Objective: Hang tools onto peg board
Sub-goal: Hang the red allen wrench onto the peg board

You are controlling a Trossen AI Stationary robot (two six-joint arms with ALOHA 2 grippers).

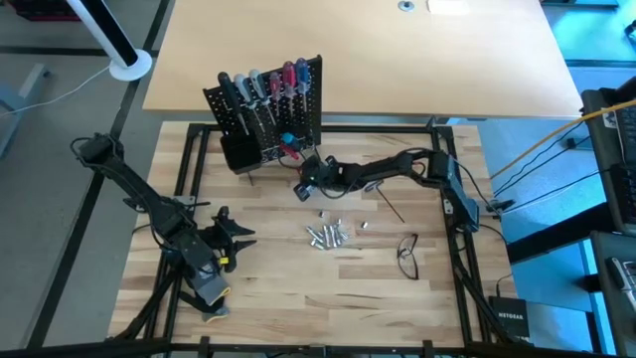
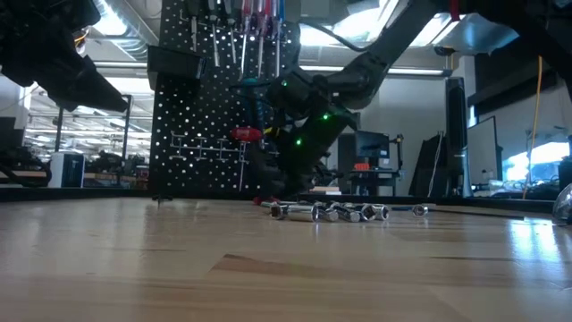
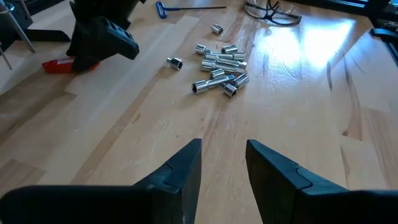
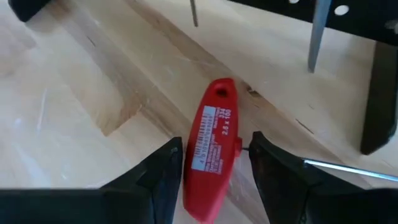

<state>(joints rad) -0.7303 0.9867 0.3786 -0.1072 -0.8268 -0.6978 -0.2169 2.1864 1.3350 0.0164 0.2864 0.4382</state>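
While the right gripper (image 4: 211,171) hangs low over the tabletop (image 1: 298,298) just in front of the peg board (image 1: 268,104), we see its fingers (image 4: 158,180) spread either side of a red handle (image 4: 213,140), and we can't tell whether they touch it; nothing is clamped yet. This is a T-handle driver lying flat, its thin steel shaft (image 4: 348,168) running off sideways from the handle. We judge it light and stiff, the plastic handle smooth with a paper label, so a little slippery; the broad middle of the handle looks the place to pinch it, not the narrow shaft, which could roll or twist out. The board stands upright on thin legs and looks easy to nudge, so a gentle approach suits. It already carries a row of screwdrivers (image 1: 266,85) along its top, handles up, black, grey, red and blue. The black bin (image 1: 237,151) at its lower corner shows no contents that we can make out from above. Nearer us, a heap of silver bits (image 1: 328,235) lies loose in mid-table, small and round, surely prone to roll. A pair of glasses (image 1: 408,255) lies beyond them on the right. The left gripper (image 3: 222,163) waits near the left front of the table, jaws parted and empty, looking toward the bits.
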